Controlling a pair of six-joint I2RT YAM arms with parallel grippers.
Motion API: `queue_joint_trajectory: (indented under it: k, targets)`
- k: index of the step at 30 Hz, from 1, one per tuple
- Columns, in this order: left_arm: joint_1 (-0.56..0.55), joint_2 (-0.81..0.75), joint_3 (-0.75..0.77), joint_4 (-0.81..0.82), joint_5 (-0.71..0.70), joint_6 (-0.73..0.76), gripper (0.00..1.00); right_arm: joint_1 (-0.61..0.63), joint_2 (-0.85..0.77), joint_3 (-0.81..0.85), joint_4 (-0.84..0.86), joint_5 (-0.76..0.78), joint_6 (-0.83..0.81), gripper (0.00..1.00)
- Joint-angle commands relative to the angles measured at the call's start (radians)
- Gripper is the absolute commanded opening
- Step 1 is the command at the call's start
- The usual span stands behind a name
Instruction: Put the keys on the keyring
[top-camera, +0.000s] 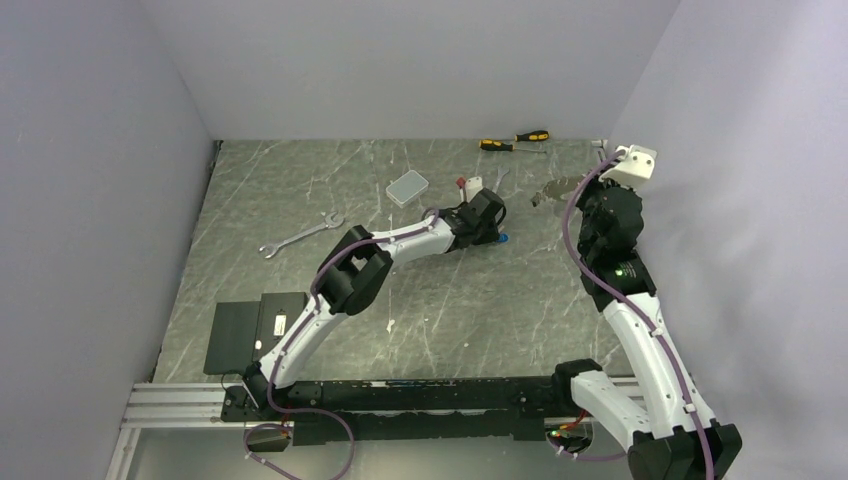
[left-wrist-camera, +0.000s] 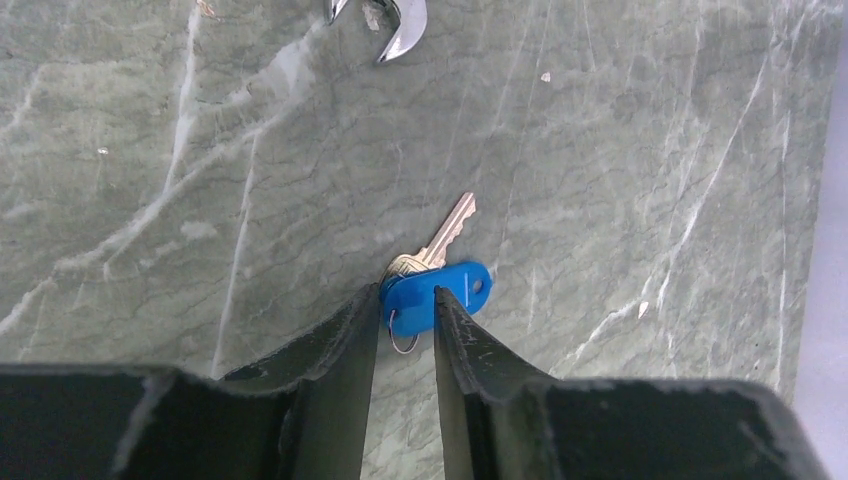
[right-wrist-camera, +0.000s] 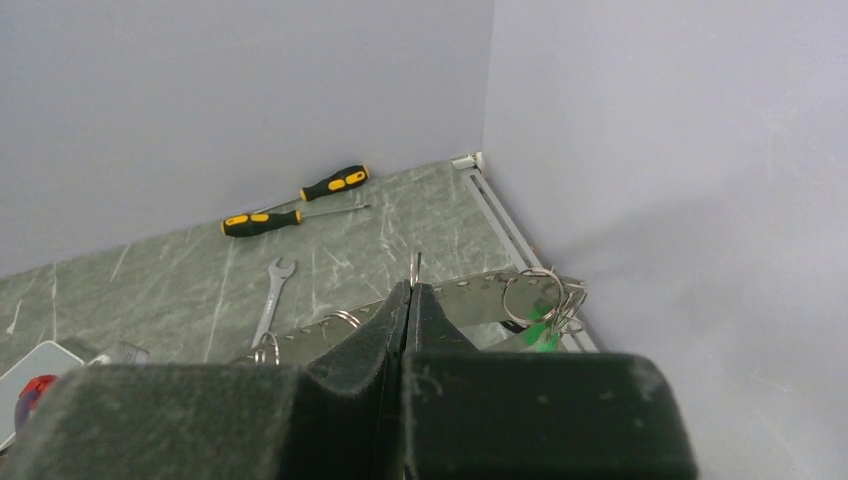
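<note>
The blue key (left-wrist-camera: 440, 285), a brass blade on a blue plastic head with a small ring, lies flat on the marble table (left-wrist-camera: 620, 160). My left gripper (left-wrist-camera: 408, 295) is low over it. Its jaws stand a narrow gap apart: the left tip touches the head's left end and the right tip overlaps its middle. In the top view the left gripper (top-camera: 495, 235) shows a blue speck beside it. My right gripper (right-wrist-camera: 410, 285) is shut on a thin wire ring of the keyring (right-wrist-camera: 480, 292), a silvery perforated loop that carries several rings and the green key (right-wrist-camera: 543, 335). It is held up at the far right (top-camera: 555, 190). The black key is not visible.
Two yellow-and-black screwdrivers (top-camera: 515, 140) lie at the back wall. One silver wrench (top-camera: 300, 235) lies to the left and another (right-wrist-camera: 270, 300) lies beyond the keyring. A grey box (top-camera: 407, 187) sits mid-back. A black slab (top-camera: 255, 330) sits near the left arm's base. The right wall is close to the right arm.
</note>
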Motion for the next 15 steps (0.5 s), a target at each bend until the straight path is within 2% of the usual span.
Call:
queue_joint_trajectory:
  k: [1,7,10,13,15]
  targets:
    - [-0.009,0.055,0.051,-0.092,-0.01,-0.07,0.31,0.007,-0.026,-0.005,0.075,0.026,-0.015,0.0]
    - [-0.019,0.055,0.044,-0.125,-0.034,-0.096,0.23,0.013,-0.033,-0.018,0.08,0.034,-0.016,0.0]
    - [-0.02,0.051,0.025,-0.11,-0.025,-0.095,0.14,0.014,-0.037,-0.024,0.08,0.035,-0.016,0.0]
    - [-0.021,0.046,0.008,-0.083,-0.018,-0.091,0.01,0.016,-0.041,-0.027,0.08,0.038,-0.016,0.0]
    - [-0.021,0.031,-0.037,-0.034,-0.011,-0.096,0.0,0.019,-0.043,-0.03,0.08,0.037,-0.016,0.0]
